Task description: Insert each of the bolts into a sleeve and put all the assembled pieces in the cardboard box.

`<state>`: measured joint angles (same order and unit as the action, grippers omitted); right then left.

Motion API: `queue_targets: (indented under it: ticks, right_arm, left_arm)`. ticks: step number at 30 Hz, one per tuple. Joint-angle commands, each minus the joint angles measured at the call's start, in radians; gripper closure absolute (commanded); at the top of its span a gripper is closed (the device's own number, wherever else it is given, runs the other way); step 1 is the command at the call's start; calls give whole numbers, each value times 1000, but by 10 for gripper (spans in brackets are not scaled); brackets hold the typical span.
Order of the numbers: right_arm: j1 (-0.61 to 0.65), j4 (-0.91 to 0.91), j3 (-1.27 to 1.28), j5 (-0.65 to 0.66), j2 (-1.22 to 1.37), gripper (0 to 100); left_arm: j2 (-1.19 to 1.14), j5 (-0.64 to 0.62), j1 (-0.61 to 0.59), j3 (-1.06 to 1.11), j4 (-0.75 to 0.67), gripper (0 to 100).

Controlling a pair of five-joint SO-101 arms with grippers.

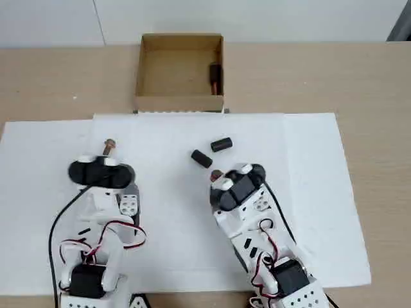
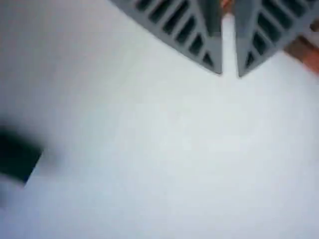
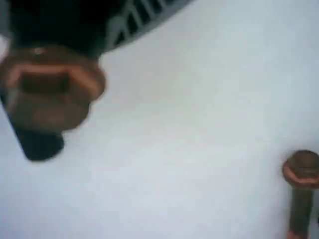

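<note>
Right gripper (image 1: 220,175) clamped on a bolt (image 3: 50,89). Cardboard box (image 1: 144,70) well off at 12 o'clock, one assembled piece (image 1: 215,77) inside. Nearest sleeve (image 1: 201,158) just beside, between 10 and 11 o'clock, long axis roughly 10-to-4; far nearer this arm than the left arm (image 1: 103,199).

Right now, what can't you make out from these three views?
Left gripper: whether it clamps the left bolt. The left wrist view's edge cuts the bolt off; in the high view the arm covers the contact.
Right gripper: its hold on the bolt head, blurred in the right wrist view.
Assembled piece in the cardboard box: too small in the high view to judge seating.
Dark blob, left wrist view: blurred, unidentifiable.
</note>
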<state>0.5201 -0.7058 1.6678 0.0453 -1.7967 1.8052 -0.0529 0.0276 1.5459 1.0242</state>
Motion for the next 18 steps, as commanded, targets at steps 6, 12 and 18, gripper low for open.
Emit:
queue_targets:
  ticks: [6,12,18]
  right_arm:
    - [-12,-67,-141,-15,-2,995]
    - [-13,-67,-325,-17,200,995]
    - [-59,59,-618,-21,633,995]
  left_arm:
    - [8,26,-6,91,0,995]
    - [8,23,-11,91,0,994]
    - [8,25,-8,91,2,994]
